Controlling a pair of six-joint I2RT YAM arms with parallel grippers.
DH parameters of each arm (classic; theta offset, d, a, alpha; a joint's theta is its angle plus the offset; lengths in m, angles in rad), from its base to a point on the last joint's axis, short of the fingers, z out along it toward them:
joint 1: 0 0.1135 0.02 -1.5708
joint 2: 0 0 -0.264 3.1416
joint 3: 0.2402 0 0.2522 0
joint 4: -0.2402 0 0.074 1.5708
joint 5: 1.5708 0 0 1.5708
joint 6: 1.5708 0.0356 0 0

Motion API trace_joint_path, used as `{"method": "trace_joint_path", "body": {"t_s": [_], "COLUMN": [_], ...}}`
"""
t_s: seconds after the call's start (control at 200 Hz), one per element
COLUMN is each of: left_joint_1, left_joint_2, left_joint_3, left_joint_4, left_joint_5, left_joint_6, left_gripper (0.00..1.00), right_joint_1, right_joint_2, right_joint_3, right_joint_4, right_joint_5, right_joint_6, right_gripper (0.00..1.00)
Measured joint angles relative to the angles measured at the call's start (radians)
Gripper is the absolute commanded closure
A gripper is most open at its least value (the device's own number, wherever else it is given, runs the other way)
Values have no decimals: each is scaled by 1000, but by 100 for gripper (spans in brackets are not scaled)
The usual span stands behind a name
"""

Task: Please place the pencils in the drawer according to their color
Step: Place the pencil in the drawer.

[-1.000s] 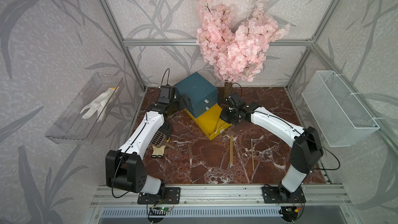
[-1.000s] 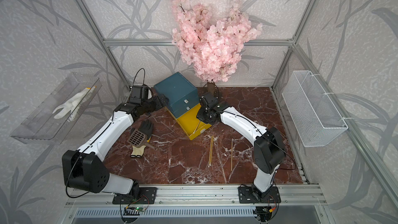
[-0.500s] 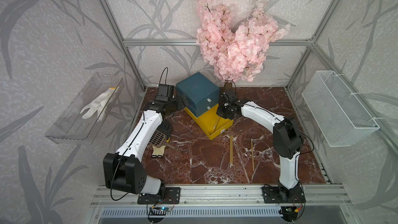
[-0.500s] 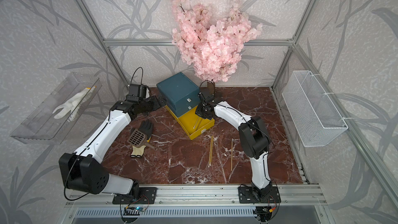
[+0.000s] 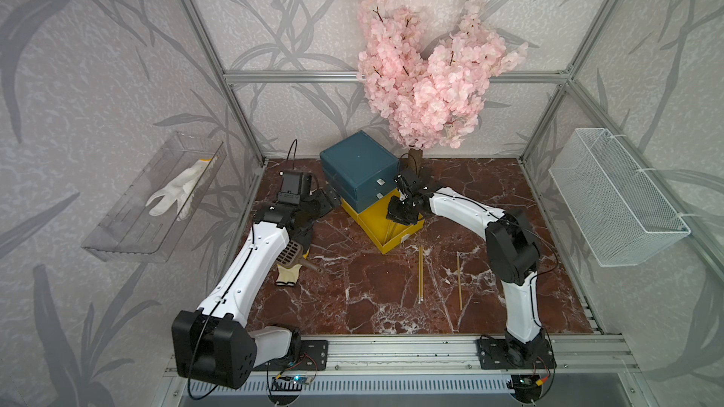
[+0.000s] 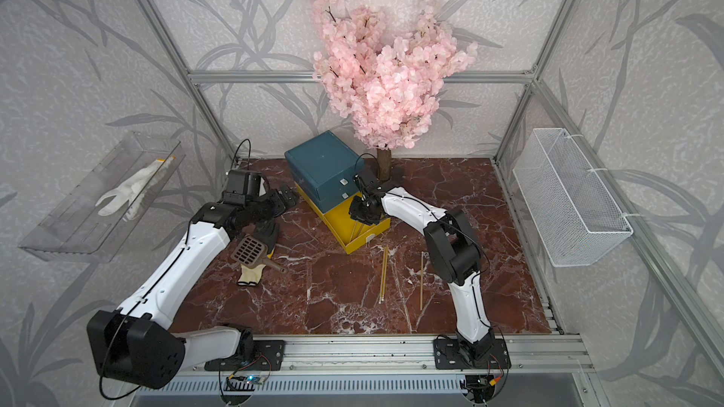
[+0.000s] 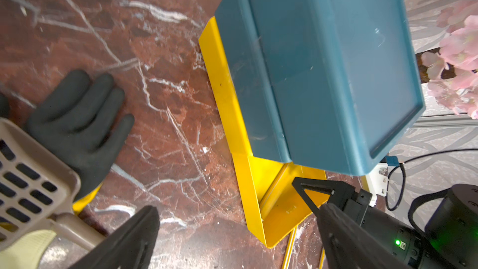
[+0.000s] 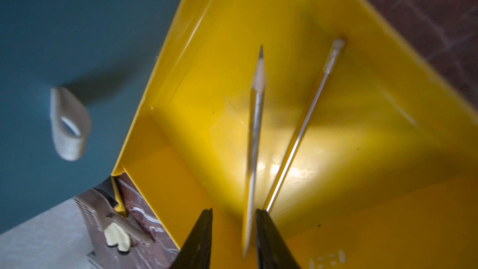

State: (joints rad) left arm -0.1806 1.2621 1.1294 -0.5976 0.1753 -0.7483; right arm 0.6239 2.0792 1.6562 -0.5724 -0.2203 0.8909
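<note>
The drawer point(image 5: 358, 162) is a teal chest at the back, with its yellow bottom drawer point(image 5: 376, 221) pulled out. My right gripper point(image 8: 234, 212) hangs over that yellow drawer point(image 8: 362, 151), open. A blurred yellow pencil point(image 8: 256, 125) points down between its jaws, close to one finger. A second pencil point(image 8: 305, 125) lies in the drawer. Three yellow pencils rest on the table in front: a pair point(image 5: 420, 274) and a single one point(image 5: 458, 279). My left gripper point(image 7: 236, 210) is open and empty, beside the chest's left side point(image 5: 329, 199).
A brown slotted scoop point(image 5: 290, 256) lies on a black glove point(image 7: 77, 125) by my left arm. A pink blossom tree point(image 5: 423, 72) stands behind the chest. A white wire basket point(image 5: 615, 197) hangs on the right wall, and a clear shelf point(image 5: 129, 229) holding a white glove on the left.
My right gripper has moved left over the yellow drawer and its jaws have parted from shut. Its elbow has moved left and a little toward the back. The left gripper has shifted a few centimetres at the same height.
</note>
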Motion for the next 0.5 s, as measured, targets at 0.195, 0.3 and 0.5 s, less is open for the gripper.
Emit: {"method": "trace_joint_path", "body": {"t_s": [0.195,0.3,0.5], "left_joint_1": [-30,-49,-93], "left_joint_2": [-26,-61,-114], "left_joint_3": [-54,-93,-151], "left_joint_4": [3,3,-2], "left_joint_5": [18,26,48], "left_joint_6": [-41,-54,-58], "left_gripper": [0,0,0], "right_joint_1": [2,2,2], "right_joint_2": [-27,-90,-269], "right_joint_3": [-18,-61,-183], "right_joint_4": [-39,-54,-65], "right_joint_5": [-3,-6,20], "right_joint_6": [-22,-24,11], "right_gripper": [59,59,59]}}
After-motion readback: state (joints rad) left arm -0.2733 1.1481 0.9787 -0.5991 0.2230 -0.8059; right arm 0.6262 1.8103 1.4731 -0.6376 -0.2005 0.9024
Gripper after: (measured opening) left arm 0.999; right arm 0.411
